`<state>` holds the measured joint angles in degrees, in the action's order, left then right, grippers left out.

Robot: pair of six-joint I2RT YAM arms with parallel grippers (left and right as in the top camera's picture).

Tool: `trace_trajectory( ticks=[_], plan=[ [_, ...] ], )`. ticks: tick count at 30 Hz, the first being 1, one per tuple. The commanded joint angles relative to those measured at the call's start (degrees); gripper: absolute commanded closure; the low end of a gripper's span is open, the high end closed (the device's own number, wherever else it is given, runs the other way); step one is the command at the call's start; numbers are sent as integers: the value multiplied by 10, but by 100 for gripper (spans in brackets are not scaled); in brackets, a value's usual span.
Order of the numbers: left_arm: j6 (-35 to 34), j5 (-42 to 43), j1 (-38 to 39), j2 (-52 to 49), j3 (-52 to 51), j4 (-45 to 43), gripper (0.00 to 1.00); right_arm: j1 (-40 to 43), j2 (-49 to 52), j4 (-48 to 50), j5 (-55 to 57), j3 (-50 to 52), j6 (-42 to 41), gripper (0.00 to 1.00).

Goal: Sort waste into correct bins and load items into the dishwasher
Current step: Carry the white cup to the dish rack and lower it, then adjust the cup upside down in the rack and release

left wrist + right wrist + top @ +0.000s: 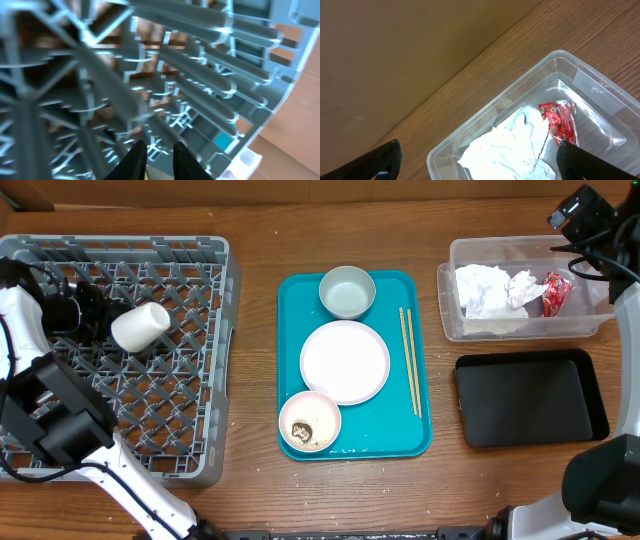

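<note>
The grey dish rack [120, 245] stands at the left. My left gripper [100, 312] is over it, its fingers [159, 147] nearly together beside the small white cup [140, 326], which lies tilted; the wrist view is blurred. On the teal tray [385, 435] are a white plate [345, 361], an empty bowl [347, 291], a bowl [310, 421] with food scraps [302, 430], and chopsticks [410, 360]. The clear tub [455, 320] holds napkins [490, 290] and the red wrapper [556, 293]. My right gripper [479, 150] is open and empty above the tub.
The shallow black tray [530, 400] sits in front of the clear tub at the right. Bare wooden table lies between the rack and the teal tray. A brown cardboard wall runs along the back edge.
</note>
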<state>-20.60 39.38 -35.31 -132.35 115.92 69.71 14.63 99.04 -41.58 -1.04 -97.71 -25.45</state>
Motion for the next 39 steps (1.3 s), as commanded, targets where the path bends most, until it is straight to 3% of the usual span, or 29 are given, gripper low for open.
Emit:
trace_trajectory(
  ticks=[1,13,17,18,24,30,35,39],
  plan=[
    [14,-42,-14,5,16,10,79,1,-10,3,6,-6,-3,0],
    [11,-237,-20,18,190,140,78,1,-10,3,6,-6,-3,0],
    [19,-229,-8,18,241,180,83,1,-10,3,5,-6,-3,0],
    [42,-212,6,18,247,195,95,1,-10,3,6,-6,-3,0],
    [129,-191,98,16,220,212,96,1,-10,3,6,-6,-3,0],
    [78,-277,195,16,184,153,96,1,-10,3,5,-6,-3,0],
    [25,-400,223,15,184,132,96,1,-10,3,6,-6,-3,0],
    [6,-436,223,15,184,154,96,1,-10,3,5,-6,-3,0]
  ],
)
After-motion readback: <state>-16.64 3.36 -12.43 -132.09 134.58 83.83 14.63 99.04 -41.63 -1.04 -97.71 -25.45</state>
